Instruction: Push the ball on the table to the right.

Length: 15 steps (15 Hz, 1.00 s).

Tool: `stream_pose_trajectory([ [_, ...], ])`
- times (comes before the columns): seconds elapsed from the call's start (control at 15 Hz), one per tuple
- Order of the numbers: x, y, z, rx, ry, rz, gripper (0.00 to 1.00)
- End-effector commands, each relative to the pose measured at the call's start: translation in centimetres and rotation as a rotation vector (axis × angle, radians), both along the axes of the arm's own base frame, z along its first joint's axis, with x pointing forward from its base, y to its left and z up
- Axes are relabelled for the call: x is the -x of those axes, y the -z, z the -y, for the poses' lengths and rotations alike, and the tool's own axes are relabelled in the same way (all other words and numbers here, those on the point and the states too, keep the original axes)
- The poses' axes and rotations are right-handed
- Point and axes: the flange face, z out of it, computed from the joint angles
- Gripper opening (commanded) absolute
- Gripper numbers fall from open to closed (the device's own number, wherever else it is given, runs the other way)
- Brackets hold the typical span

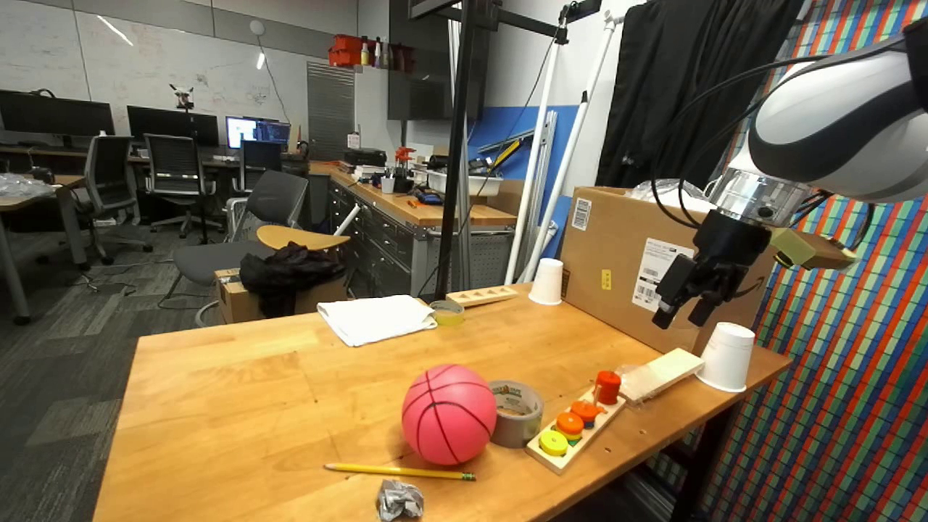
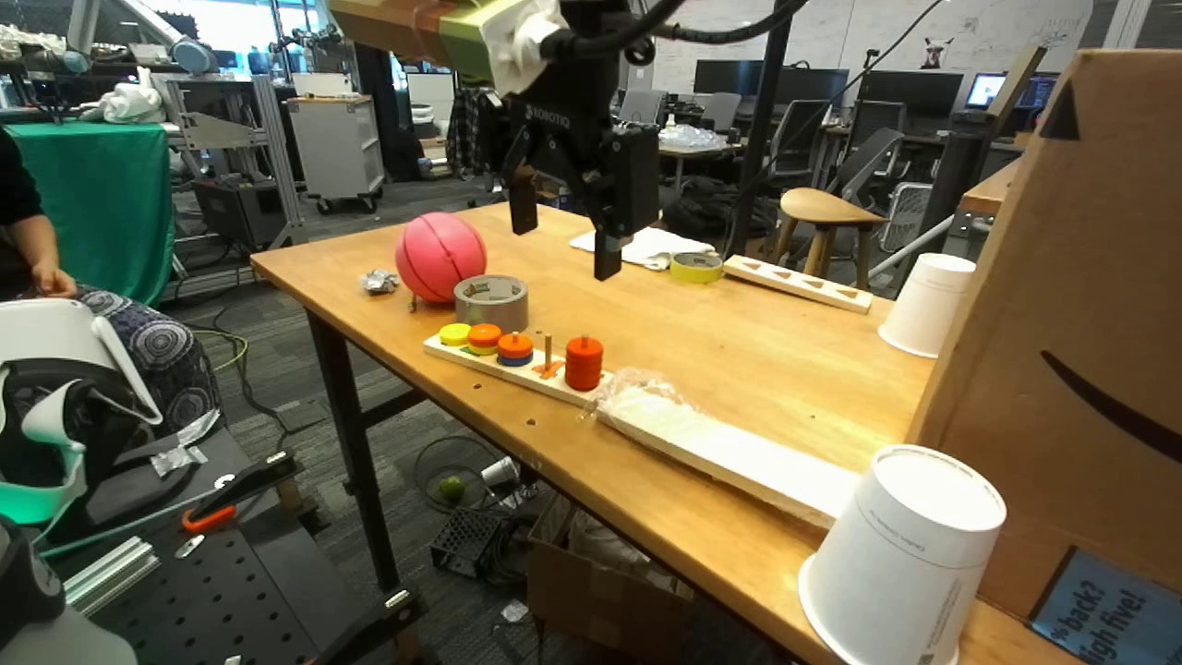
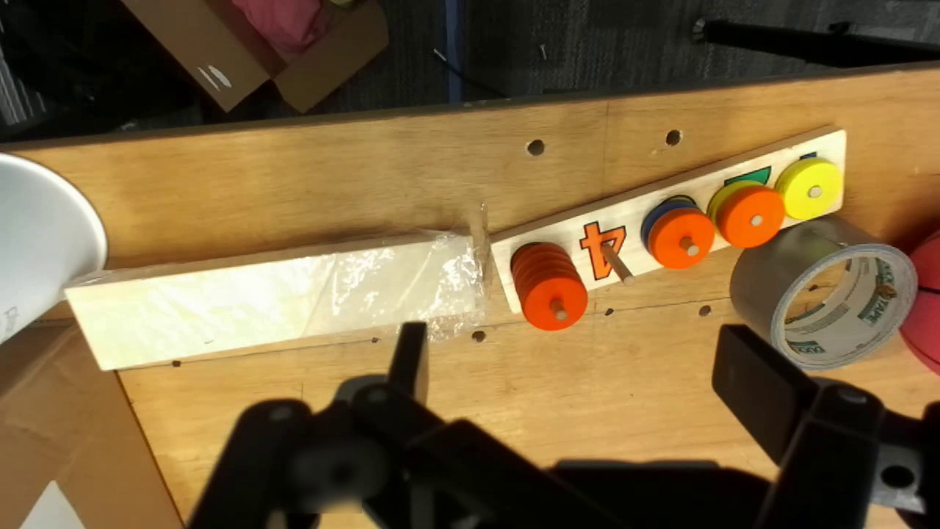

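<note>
A pinkish-red ball (image 1: 449,415) with dark seam lines rests on the light-brown wooden table (image 1: 254,391), close beside a grey tape roll (image 1: 523,428); whether they touch I cannot tell. In another exterior view the ball (image 2: 441,257) sits near the table's far-left end. Only a slice of the ball (image 3: 928,323) enters the wrist view at the right edge, partly behind the tape roll (image 3: 760,283). My gripper (image 2: 565,245) hangs above the tabletop, well away from the ball, toward the cardboard-box end. Its fingers (image 3: 764,389) are spread wide, with nothing held between them.
Beside the tape roll lies a wooden peg board (image 3: 639,228) with coloured rings, then a wrapped plank (image 2: 729,453). White cups (image 1: 726,357) and a large cardboard box (image 1: 616,254) flank the arm. A pencil (image 1: 399,472) and crumpled foil (image 1: 399,500) lie near the ball.
</note>
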Motion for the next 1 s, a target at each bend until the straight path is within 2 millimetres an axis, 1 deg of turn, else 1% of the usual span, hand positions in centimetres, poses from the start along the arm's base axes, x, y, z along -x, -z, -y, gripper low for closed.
stream_pose_trajectory([
  [0.0,0.0,-0.1,0.0,0.0,0.0,-0.001,1.0],
  [0.27,0.0,-0.1,0.0,0.0,0.0,-0.001,1.0],
  [0.47,0.3,0.2,-1.7,0.003,-0.033,-0.002,1.0],
  [0.67,0.4,0.1,-4.9,0.03,-0.103,0.013,1.0],
  [0.93,0.9,-0.7,-10.9,0.058,-0.192,0.02,1.0],
])
